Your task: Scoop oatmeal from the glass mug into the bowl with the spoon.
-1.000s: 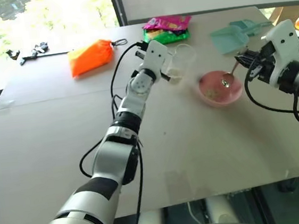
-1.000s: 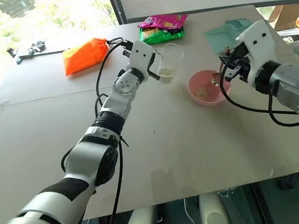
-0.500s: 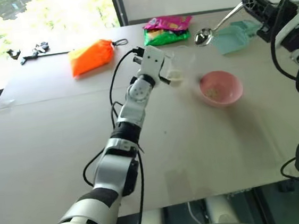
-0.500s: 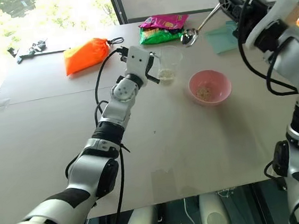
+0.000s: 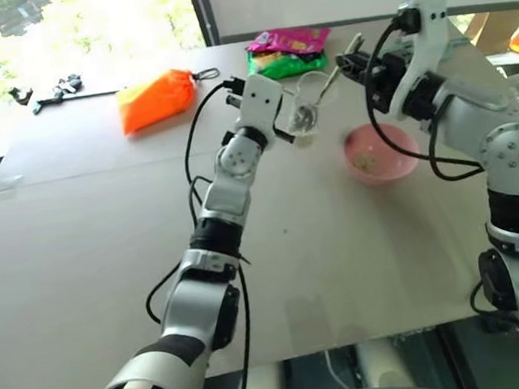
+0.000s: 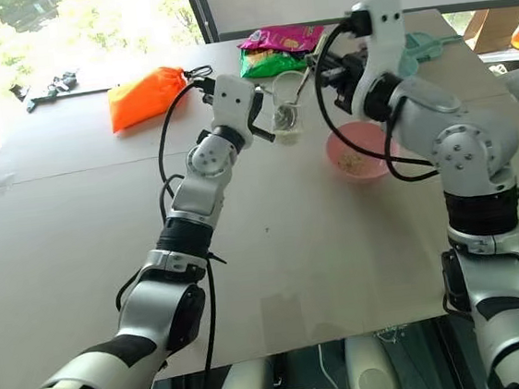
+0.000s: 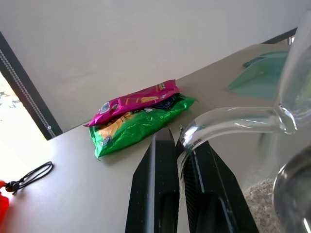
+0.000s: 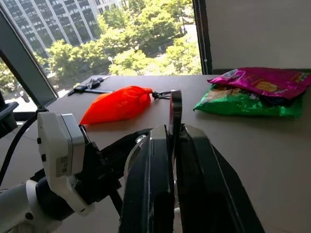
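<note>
Holding the glass mug [image 5: 309, 106] by its clear curved handle, the left gripper [image 7: 181, 145] had its two black fingers pinched tight around that loop, and the mug hung a little above the table [image 5: 87, 231], just short of the snack packets. It was a small, colourless, straight-sided cup, with a low layer of pale beige oatmeal [image 7: 265, 204] at its bottom. The spoon [image 5: 323, 90], slim and shiny silver, slanted down into the mug's mouth, its small bowl inside the glass. Its thin handle stood clamped edge-on between the closed fingers of the right gripper [image 8: 173, 133], which reached in from the mug's right. The bowl [image 6: 359, 151], pink, round and shallow, sat on the table to the right of the mug, with a scatter of flakes inside.

The table was a wide, pale grey-beige board. On its far side lay an orange pouch [image 5: 158, 97], a magenta packet [image 5: 291, 40] atop a green one [image 8: 248, 103], and a teal scoop [image 7: 260, 80]. Beyond stood a window with sunlit trees [image 8: 146, 53] and tall buildings.
</note>
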You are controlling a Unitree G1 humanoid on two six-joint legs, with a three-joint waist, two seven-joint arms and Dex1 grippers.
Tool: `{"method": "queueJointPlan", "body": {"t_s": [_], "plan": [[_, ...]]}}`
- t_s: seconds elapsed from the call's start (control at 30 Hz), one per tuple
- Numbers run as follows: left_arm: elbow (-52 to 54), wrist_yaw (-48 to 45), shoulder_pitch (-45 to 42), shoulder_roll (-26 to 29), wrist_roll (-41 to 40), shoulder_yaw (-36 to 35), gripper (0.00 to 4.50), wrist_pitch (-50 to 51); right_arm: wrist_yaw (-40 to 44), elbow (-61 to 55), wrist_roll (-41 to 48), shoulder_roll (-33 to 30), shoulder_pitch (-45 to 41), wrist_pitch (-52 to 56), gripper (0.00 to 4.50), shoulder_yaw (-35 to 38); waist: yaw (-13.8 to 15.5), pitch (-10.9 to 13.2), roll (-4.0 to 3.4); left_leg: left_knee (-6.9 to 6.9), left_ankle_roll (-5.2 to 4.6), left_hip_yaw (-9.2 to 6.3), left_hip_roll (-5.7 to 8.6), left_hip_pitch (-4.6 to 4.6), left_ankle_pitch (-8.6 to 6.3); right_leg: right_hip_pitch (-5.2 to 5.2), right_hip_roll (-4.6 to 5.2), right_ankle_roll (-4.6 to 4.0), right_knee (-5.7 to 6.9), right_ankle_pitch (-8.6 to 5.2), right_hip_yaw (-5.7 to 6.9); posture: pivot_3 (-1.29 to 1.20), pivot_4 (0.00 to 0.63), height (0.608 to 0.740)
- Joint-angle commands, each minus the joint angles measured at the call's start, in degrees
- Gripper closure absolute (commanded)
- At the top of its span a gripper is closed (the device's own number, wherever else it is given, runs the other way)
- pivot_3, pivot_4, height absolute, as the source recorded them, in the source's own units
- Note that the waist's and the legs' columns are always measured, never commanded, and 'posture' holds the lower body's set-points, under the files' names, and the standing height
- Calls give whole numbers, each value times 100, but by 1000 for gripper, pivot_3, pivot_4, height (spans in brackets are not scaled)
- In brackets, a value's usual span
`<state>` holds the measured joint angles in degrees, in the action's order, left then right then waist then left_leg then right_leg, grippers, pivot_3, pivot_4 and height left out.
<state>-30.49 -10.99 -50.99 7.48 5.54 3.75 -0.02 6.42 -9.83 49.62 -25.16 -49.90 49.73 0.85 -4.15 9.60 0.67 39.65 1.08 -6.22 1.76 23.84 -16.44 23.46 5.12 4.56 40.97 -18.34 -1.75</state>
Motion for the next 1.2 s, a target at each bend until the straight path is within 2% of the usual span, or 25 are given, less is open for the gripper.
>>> {"method": "queueJointPlan", "body": {"t_s": [0.03, 0.1, 0.2, 0.23, 0.3, 0.37, 0.5, 0.7, 0.87, 1.0, 1.2], "plan": [[552, 76, 64, -9, -92, -101, 4500, 1, 450, 4, -386, 123, -199, -311, 2741, -114, 1, 0, 0, 0, 0, -1, 0, 0, 0, 0, 0, 0, 0, 0, 0, 0, 150, 740], [736, 96, 202, 12, -151, -176, 4500, 128, 679, -93, -496, 113, -183, -364, 1597, -133, 3, 0, 0, 1, 0, -9, 0, 0, 0, 0, 0, 0, 0, 0, 0, 0, 150, 740], [1166, 163, 525, 82, -358, -458, 4500, 372, 1030, -529, -436, -72, -42, -362, 284, 77, 4, 0, 0, 1, 0, -20, 0, 0, 0, 0, 1, 0, -2, 0, 0, 0, 150, 740], [1310, 195, 638, 103, -441, -577, 4500, 451, 1043, -641, -385, -128, 35, -339, 126, 219, 0, 0, 0, 1, 1, -21, 0, 0, 0, 0, 1, 0, -2, 0, 0, 0, 150, 740], [1623, 249, 889, 148, -624, -824, 4500, 588, 1182, -929, -431, -238, 339, -594, 126, 498, 9, 0, 0, 0, 1, -26, -1, 0, 0, 0, 1, 0, -3, 0, 3, 0, 150, 740], [1892, 260, 1159, 207, -860, -1104, 4500, 638, 1713, -1145, -117, -241, 862, -932, 126, 917, 22, -3, 5, -1, 1, -29, -1, 0, 0, -1, 1, 0, -5, 0, 6, 0, 150, 740], [1956, 10, 1586, 526, -1184, -1475, 4500, 575, 2932, -1824, -936, -1383, 2442, -1626, 126, 979, 77, -3, 5, 0, 0, -30, 2, 1, 0, -6, 3, 0, -8, 0, 11, 0, 150, 740], [1215, -825, 1791, 989, -1481, -1650, 4500, -42, 3904, -2073, -714, -1488, 4129, -2398, 126, 1737, 106, -4, 4, 22, 0, -25, -1, -13, 0, -32, -5, 0, 1, 0, 34, 0, 150, 740], [664, -953, 1757, 1101, -1614, -1757, 4500, -261, 4289, -2171, -782, -1535, 4806, -2715, 126, 1880, 133, -3, 5, 45, -2, -34, 1, -38, -1, -73, -6, 12, -3, 9, 30, 0, 150, 740], [851, -879, 1990, 1173, -1674, -1842, 4500, -131, 4644, -2249, -1025, -1617, 5254, -3088, 126, 1842, 172, -2, 7, 31, -25, -43, -1, -112, -15, -145, -9, 12, -17, 9, 30, 0, 150, 740], [1074, -696, 2124, 1239, -1737, -1873, 4500, 102, 4858, -2160, -912, -1717, 5348, -3199, 126, 1982, 181, -2, 7, 31, -25, -57, -3, -140, -15, -175, -10, 13, -20, 9, 29, 0, 150, 740]]}}
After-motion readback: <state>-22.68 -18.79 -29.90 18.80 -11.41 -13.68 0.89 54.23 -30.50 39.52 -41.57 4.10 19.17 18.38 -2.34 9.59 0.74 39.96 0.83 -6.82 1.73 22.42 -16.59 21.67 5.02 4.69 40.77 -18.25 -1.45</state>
